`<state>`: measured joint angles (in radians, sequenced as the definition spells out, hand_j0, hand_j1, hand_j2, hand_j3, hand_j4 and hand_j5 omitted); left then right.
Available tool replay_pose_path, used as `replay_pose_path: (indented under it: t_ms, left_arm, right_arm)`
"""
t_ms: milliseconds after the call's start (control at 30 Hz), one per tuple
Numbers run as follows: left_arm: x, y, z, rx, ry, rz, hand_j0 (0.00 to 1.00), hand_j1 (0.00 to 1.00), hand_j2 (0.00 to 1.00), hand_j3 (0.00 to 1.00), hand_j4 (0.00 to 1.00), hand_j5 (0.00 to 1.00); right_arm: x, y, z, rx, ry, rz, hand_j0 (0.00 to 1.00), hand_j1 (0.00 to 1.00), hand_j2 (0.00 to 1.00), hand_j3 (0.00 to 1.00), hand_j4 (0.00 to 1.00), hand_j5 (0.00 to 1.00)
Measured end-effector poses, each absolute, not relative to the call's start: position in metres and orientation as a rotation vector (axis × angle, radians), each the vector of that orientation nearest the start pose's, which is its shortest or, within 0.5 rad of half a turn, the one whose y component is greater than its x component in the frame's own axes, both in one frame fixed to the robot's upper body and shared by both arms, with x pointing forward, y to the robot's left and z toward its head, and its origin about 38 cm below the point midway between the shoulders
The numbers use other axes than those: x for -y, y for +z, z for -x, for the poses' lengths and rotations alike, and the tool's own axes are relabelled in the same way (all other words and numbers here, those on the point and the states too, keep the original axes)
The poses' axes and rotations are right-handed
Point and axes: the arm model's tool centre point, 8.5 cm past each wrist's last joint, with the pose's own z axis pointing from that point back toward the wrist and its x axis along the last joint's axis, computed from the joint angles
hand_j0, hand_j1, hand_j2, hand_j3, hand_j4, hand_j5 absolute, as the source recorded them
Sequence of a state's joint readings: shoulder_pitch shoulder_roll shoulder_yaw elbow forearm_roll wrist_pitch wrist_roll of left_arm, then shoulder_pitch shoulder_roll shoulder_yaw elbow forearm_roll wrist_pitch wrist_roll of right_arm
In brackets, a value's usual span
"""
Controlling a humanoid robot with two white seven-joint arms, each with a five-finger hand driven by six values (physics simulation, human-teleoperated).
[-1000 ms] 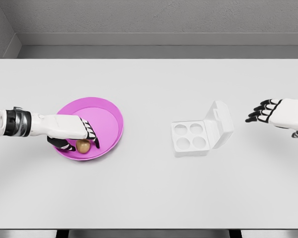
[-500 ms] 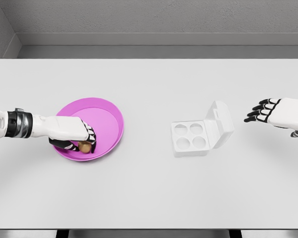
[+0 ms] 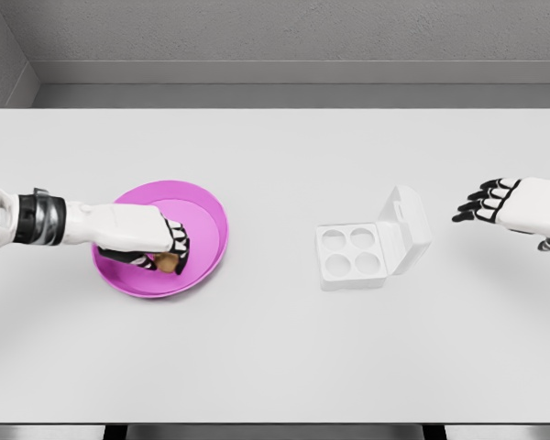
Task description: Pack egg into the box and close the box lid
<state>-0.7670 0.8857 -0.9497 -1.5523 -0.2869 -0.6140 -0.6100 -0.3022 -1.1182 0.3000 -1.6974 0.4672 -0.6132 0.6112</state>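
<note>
White table (image 3: 275, 357): left hand (image 3: 151, 243) clenched around egg (image 3: 169, 263) in pink bowl (image 3: 206, 215), open box (image 3: 353, 255) lies at its 3 o'clock, well apart; right hand (image 3: 509, 203) hovers with fingers released.

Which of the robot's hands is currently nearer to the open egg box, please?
Right. The right hand hovers just beyond the egg box lid; the left hand is far across, curled around the egg in the pink bowl.
</note>
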Motion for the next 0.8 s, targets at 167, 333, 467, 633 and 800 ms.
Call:
replay_pose_path:
  t_ms: [167, 333, 467, 633, 800]
  left_arm:
    - [-0.242, 0.195, -0.403, -1.723, 3.117, 0.123, 0.32, 0.32, 0.32, 0.32, 0.32, 0.32]
    - [-0.231, 0.197, -0.403, -1.753, 3.085, 0.096, 0.32, 0.32, 0.32, 0.32, 0.32, 0.32]
    - [-0.223, 0.204, -0.406, -1.779, 3.051, 0.092, 0.3, 0.3, 0.3, 0.3, 0.3, 0.3]
    - [-0.21, 0.209, -0.401, -1.821, 3.0, 0.037, 0.3, 0.3, 0.3, 0.3, 0.3, 0.3]
    - [-0.198, 0.22, -0.398, -1.85, 2.941, 0.012, 0.3, 0.3, 0.3, 0.3, 0.3, 0.3]
  right_arm:
    - [0.386, 0.243, -0.362, 1.076, 2.268, 0.578, 1.0, 1.0, 1.0, 1.0, 1.0, 1.0]
    - [0.385, 0.244, -0.361, 1.076, 2.269, 0.579, 1.0, 1.0, 1.0, 1.0, 1.0, 1.0]
    - [0.385, 0.244, -0.361, 1.076, 2.27, 0.579, 1.0, 1.0, 1.0, 1.0, 1.0, 1.0]
    - [0.385, 0.244, -0.361, 1.076, 2.271, 0.579, 1.0, 1.0, 1.0, 1.0, 1.0, 1.0]
    - [0.385, 0.244, -0.361, 1.077, 2.272, 0.58, 1.0, 1.0, 1.0, 1.0, 1.0, 1.0]
